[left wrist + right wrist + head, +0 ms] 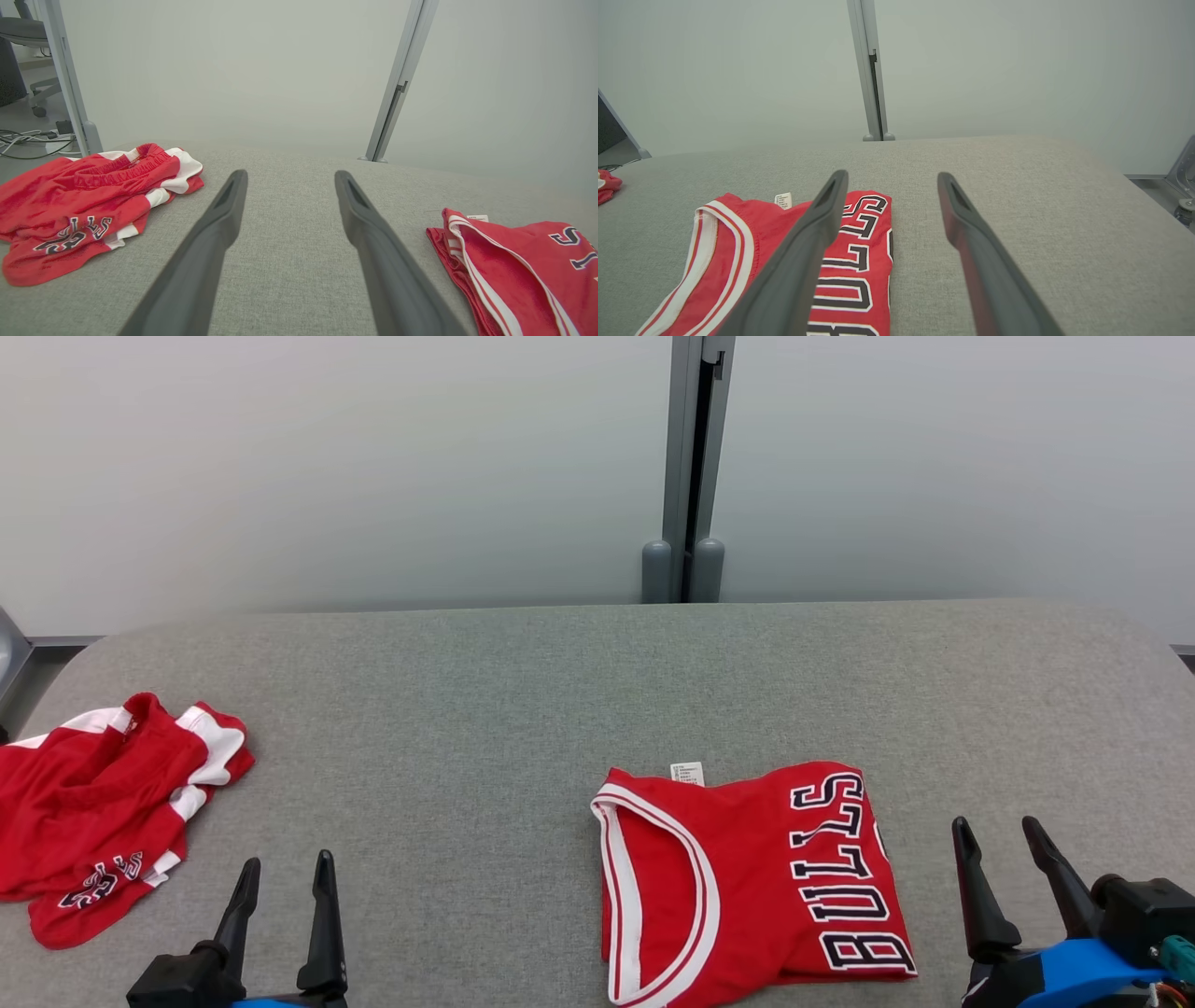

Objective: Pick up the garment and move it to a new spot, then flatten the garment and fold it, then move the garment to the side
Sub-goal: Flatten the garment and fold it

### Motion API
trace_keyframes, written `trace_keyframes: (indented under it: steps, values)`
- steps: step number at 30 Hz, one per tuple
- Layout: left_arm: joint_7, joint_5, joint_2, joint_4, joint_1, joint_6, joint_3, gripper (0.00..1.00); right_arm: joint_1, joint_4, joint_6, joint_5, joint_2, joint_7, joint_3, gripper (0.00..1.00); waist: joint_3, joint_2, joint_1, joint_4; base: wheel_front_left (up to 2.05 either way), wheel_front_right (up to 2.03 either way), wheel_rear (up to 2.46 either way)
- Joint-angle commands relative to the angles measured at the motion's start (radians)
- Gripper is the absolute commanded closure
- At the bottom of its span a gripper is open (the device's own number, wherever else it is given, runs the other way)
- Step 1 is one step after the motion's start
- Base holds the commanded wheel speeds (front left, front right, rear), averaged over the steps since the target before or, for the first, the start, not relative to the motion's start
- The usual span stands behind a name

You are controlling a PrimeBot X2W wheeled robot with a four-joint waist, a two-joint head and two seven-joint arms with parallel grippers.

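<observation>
A red garment (747,877) with white trim and black "BULLS" lettering lies folded on the grey table (523,709), in the near middle-right. It also lies at the right edge of the left wrist view, garment (518,266), and at lower left of the right wrist view, garment (752,252). My left gripper (285,873) stands open at the lower left, empty, well left of the garment. My right gripper (999,835) stands open just right of the garment, empty. In the wrist views the left gripper (289,179) and right gripper (892,179) hold nothing between their fingers.
A second red item (103,812), crumpled with white stripes, lies at the table's left edge, also as the red item (88,205). A grey post (691,467) rises behind the far table edge against a pale wall. Bare cloth stretches across the middle and far right.
</observation>
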Motion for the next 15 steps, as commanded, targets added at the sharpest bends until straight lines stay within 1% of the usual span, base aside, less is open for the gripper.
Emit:
trace_keyframes:
  steps: [1, 15]
  values:
    - [0.002, 0.001, 0.007, 0.002, 0.011, 0.005, -0.003, 0.00, 0.011, 0.004, 0.000, 0.002, -0.003, -0.001, 0.003, 0.00, -0.002, 0.0000, 0.0001, 0.002, 0.00, 0.00, 0.00]
    - [0.010, -0.005, 0.019, -0.010, 0.012, 0.016, -0.006, 0.00, 0.007, 0.025, 0.000, 0.029, -0.003, 0.004, 0.017, 0.00, -0.003, 0.0000, 0.0001, 0.005, 0.00, 0.00, 0.00]
